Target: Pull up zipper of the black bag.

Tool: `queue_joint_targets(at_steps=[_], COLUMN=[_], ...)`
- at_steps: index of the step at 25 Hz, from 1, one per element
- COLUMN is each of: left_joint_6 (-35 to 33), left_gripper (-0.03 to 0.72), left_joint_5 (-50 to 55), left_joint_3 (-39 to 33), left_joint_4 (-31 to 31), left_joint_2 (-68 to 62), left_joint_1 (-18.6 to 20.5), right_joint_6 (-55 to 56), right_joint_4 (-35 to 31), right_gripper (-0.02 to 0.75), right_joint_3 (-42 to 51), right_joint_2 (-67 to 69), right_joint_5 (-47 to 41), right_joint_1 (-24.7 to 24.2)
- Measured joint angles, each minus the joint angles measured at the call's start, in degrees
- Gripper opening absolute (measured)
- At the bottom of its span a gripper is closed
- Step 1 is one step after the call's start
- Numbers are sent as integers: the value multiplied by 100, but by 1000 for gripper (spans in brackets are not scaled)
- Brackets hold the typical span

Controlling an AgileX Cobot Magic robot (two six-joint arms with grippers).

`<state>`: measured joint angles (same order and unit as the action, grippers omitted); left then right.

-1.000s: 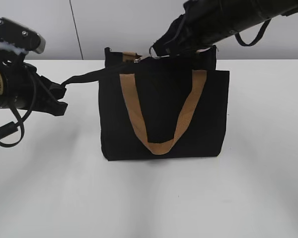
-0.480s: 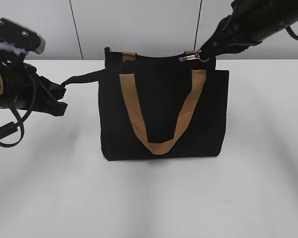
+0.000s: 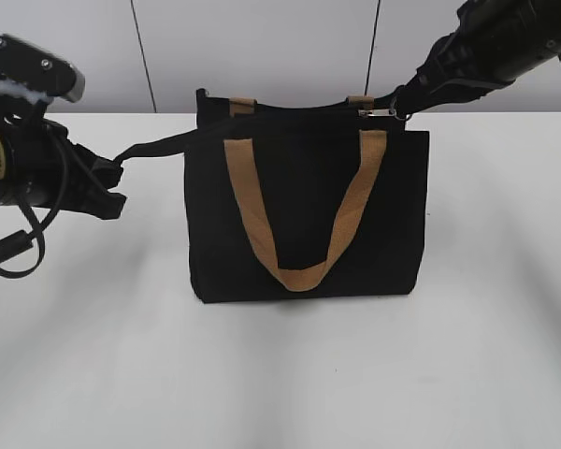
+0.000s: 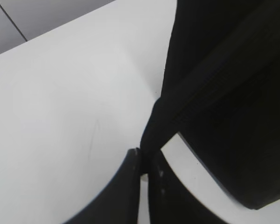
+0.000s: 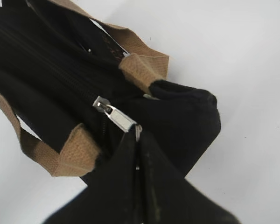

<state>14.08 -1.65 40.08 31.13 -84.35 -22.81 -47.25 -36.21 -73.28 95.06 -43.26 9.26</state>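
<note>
The black bag (image 3: 309, 210) stands upright mid-table, with tan webbing handles (image 3: 304, 271). My left gripper (image 3: 120, 170) is shut on a black fabric tab pulled taut from the bag's top left corner; in the left wrist view the jaws (image 4: 144, 161) pinch that tab. My right gripper (image 3: 404, 105) is shut on the ring of the silver zipper pull (image 3: 378, 111), near the bag's top right end. In the right wrist view the pull (image 5: 115, 114) lies on the black zip line, with the jaws (image 5: 138, 135) closed on its end and the bag (image 5: 186, 116) beneath.
The white table (image 3: 280, 374) stretches round the bag on all sides. A grey panelled wall (image 3: 262, 47) stands behind the table's back edge. My left arm's cable loops hang at the far left (image 3: 14, 248).
My right gripper has drawn the zipper pull along the bag's top from near the left handle to the right end. The left gripper has held the tab still.
</note>
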Motion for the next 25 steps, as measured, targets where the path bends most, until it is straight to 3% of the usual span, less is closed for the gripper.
queue_joint_targets(at_steps=[4,7,9,12,16,21,25], left_joint_6=[0,0,0,0,6,6,-22], left_gripper=[3,33,92,226,312,325,326], left_joint_5=[29,101,165,325,904,2056,2816], left_joint_3=[0,0,0,0,0,0,0], left_joint_4=[-140,-638,-1024,-1541,-2013,-2593,-2695], left_joint_2=[0,11,87,340,786,1394,1937], left_joint_1=[0,0,0,0,-18,-18,-18], right_joint_6=[158,271,305,442,721,799,816], right_joint_4=[0,0,0,0,-6,-6,0], right_gripper=[22,137,242,313,331,331,331], right_joint_3=[0,0,0,0,130,861,1531], right_joint_2=[-18,-109,-211,-336,-554,-1100,-1740], right_joint_5=[-19,-33,-84,-260,-465,-330,57], right_joint_1=[19,19,24,29,35,35,38])
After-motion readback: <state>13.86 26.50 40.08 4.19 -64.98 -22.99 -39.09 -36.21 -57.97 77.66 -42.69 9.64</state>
